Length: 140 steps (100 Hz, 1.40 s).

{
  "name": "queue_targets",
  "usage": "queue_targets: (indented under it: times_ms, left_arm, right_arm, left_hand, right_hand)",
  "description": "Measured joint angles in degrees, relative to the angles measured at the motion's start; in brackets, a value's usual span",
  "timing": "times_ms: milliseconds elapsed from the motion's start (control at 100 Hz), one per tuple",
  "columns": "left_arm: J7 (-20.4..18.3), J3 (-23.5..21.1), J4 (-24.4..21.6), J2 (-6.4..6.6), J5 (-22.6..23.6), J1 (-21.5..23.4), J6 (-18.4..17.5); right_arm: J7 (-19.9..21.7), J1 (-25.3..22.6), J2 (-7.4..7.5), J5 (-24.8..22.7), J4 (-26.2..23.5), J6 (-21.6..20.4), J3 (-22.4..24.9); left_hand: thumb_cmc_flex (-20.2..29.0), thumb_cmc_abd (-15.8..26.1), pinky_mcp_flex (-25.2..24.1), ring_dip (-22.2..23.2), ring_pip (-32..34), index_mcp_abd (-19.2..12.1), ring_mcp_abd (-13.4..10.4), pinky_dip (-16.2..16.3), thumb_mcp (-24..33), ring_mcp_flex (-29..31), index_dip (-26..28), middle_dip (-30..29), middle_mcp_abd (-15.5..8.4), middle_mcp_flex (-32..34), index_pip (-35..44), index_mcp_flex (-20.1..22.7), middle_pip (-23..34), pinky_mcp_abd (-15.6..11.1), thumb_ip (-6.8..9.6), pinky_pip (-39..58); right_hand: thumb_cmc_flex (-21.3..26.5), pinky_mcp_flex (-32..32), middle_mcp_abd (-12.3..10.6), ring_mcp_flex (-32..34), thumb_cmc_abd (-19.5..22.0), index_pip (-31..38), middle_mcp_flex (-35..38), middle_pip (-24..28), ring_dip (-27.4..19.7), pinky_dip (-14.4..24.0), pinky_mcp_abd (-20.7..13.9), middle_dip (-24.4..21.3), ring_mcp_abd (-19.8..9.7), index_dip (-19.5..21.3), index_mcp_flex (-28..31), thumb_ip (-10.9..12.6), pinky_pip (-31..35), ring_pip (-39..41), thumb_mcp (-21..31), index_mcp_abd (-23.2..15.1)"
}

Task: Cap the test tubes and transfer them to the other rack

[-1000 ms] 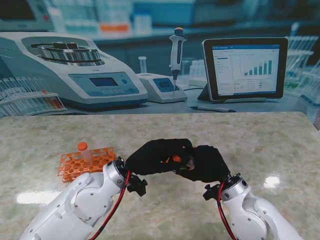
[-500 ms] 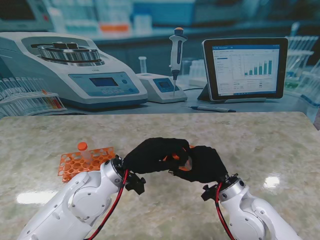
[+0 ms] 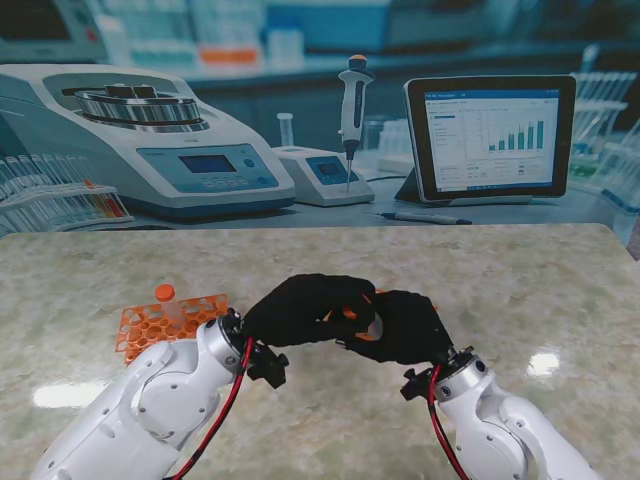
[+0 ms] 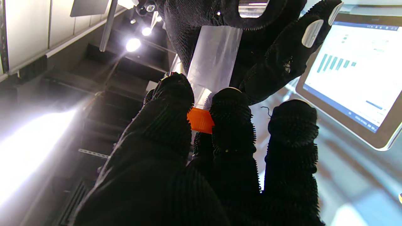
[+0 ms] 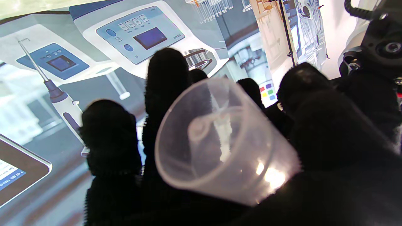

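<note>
Marbled green-beige lab bench (image 3: pixel 520 270) in front of a printed laboratory backdrop: both black-gloved hands are meeting above it, working one tube.

Going left to right in the stand's view, an orange honeycomb plastic rack (image 3: pixel 165 322) is lying on the bench holding one orange-capped tube (image 3: pixel 166 297); just right of it the left hand (image 3: pixel 305 310) is pinching a small orange screw cap (image 4: pixel 200 120) between thumb and fingertips (image 4: pixel 230 103), and the right hand (image 3: pixel 400 328) is gripping a clear plastic test tube (image 4: pixel 215 61) in its closed fingers. The tube's long axis is running from one hand to the other, cap end toward the left hand, closed bottom toward the right wrist. The cap is sitting at the tube's mouth; whether it is fully screwed down I cannot tell. Judging by this, capping is under way.
</note>
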Motion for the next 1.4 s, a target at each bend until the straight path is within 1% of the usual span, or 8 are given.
queue_targets:
  times_ms: [530, 700, 790, 880, 940, 1110, 1270, 1400]
  left_arm:
    - [-1.9, -1.4, -2.5, 0.52, -0.2, 1.1, -0.3]
    - [-2.5, -1.8, -3.0, 0.65, -0.6, 1.3, -0.4]
    - [-2.6, -1.8, -3.1, 0.68, -0.9, 1.4, -0.4]
    - [-2.5, -1.6, -3.1, 0.71, -1.2, 1.4, -0.3]
    - [-2.5, -1.3, -3.0, 0.72, -1.5, 1.3, -0.2]
    - [-3.1, -1.1, -2.7, 0.73, -2.2, 1.0, 0.5]
    - [-4.1, -1.3, -2.9, 0.82, -2.7, 1.0, 1.4]
    - [-5.0, -1.5, -3.1, 1.03, -2.8, 1.0, 2.1]
  right_arm:
    - [-0.3, 1.1, -0.11, 0.5, 1.3, 1.7, -0.6]
    - [-0.1, 1.2, -0.13, 1.1, 1.3, 2.3, -1.0]
    - [-0.1, 1.4, -0.19, 1.8, 1.5, 2.5, -1.3]
    - [0.1, 1.6, -0.29, 2.5, 1.7, 2.5, -1.5]
    - [0.1, 1.6, -0.31, 2.5, 1.7, 2.6, -1.5]
    - [-0.1, 1.9, -0.31, 1.9, 2.2, 2.6, -1.5]
    - [-0.2, 2.2, -0.32, 2.0, 2.7, 2.1, -1.5]
    - [-0.1, 2.2, -0.31, 1.9, 2.9, 1.8, -1.4]
  left_hand:
    - [0.0, -0.6, 0.0, 0.5, -0.1, -0.1, 0.2, 0.1, 0.0, 0.0, 0.4, 0.1, 0.0, 0.0, 0.0, 0.7, 0.1, 0.5, -0.04, 0.0]
    - [0.1, -0.9, 0.0, 0.5, -0.4, -0.1, 0.2, 0.1, 0.1, 0.1, 0.4, 0.1, 0.0, -0.1, 0.0, 1.2, -0.8, 0.5, -0.07, 0.0]
    - [0.1, -0.9, 0.0, 0.5, -0.5, -0.1, 0.2, 0.1, 0.1, 0.1, 0.4, 0.1, 0.0, -0.2, 0.0, 1.2, -1.6, 0.6, -0.07, 0.0]
    - [0.1, -0.9, 0.0, 0.5, -0.9, -0.1, 0.3, 0.1, 0.1, 0.1, 0.4, -0.1, 0.0, -0.2, 0.0, 1.2, -2.1, 0.6, -0.07, 0.0]
    - [0.1, -0.9, -0.1, 0.5, -1.0, -0.1, 0.3, 0.1, 0.1, 0.1, 0.4, -0.6, 0.0, -0.2, 0.0, 1.2, -2.1, 0.6, -0.07, -0.1]
    - [0.1, -0.9, -0.2, 0.5, -1.6, -0.1, 0.6, 0.2, 0.2, 0.1, -1.0, -1.9, 0.0, -0.3, 0.0, 1.2, -2.1, 0.6, -0.07, -0.2]
    - [0.2, -0.9, -1.6, 0.5, -4.5, 0.1, 2.1, 0.2, 0.2, 0.1, -7.2, -2.1, -0.1, -0.7, -1.2, 2.2, -2.1, 0.6, -0.07, -0.2]
    - [0.2, -0.9, -4.5, 0.5, -6.9, 1.3, 2.9, 0.2, 1.2, -0.2, -14.1, -1.8, -0.4, -1.6, -5.2, 3.6, -2.2, 0.5, 0.12, -1.4]
  right_hand:
    - [0.0, -3.8, 1.3, -1.8, 0.2, -2.7, -2.8, -2.2, 0.1, 0.1, 2.0, -2.3, 1.6, -4.8, -1.6, 0.0, -1.5, -4.2, 0.5, 1.9]
    - [6.5, -2.2, 1.4, -1.6, 4.7, -0.4, -2.7, -1.6, 1.4, 0.9, 1.7, -0.9, 1.9, -6.0, -2.1, 0.0, 0.1, -2.5, 1.4, 1.8]
    - [10.0, -0.2, 1.4, -0.9, 7.8, -0.2, -1.7, -0.5, 2.8, 0.9, 0.8, 1.5, 1.5, -3.3, -3.6, -0.7, 2.0, -0.8, 2.1, 1.6]
    - [12.3, 1.9, 1.4, -0.2, 9.9, -1.2, -0.5, 3.2, 4.3, 0.9, 0.3, 2.5, 0.6, 0.6, -4.5, -0.7, 3.6, 8.3, 0.4, 3.4]
    - [13.5, 3.6, 1.4, 0.1, 10.9, -2.3, 0.4, 4.9, 5.1, 0.9, -0.4, 3.1, 0.0, 2.4, -4.6, -0.7, 4.4, 10.4, -1.3, 4.2]
    - [13.5, 6.0, 1.0, 0.7, 11.6, -3.3, 3.6, 7.4, 6.0, 2.3, -2.4, 4.3, -1.4, 6.5, -4.6, -1.9, 6.9, 18.8, -1.9, 4.5]
    - [13.5, 6.7, 0.4, 0.8, 11.6, -3.4, 4.4, 8.1, 5.9, 3.8, -3.2, 4.3, -1.6, 8.8, -4.5, -3.9, 8.3, 19.6, -0.7, 4.8]
    - [13.4, 6.9, 0.3, 0.9, 11.6, -3.5, 5.0, 8.1, 6.5, 3.9, -3.7, 4.3, -1.7, 8.8, -4.5, -4.1, 8.9, 22.4, -0.3, 4.8]
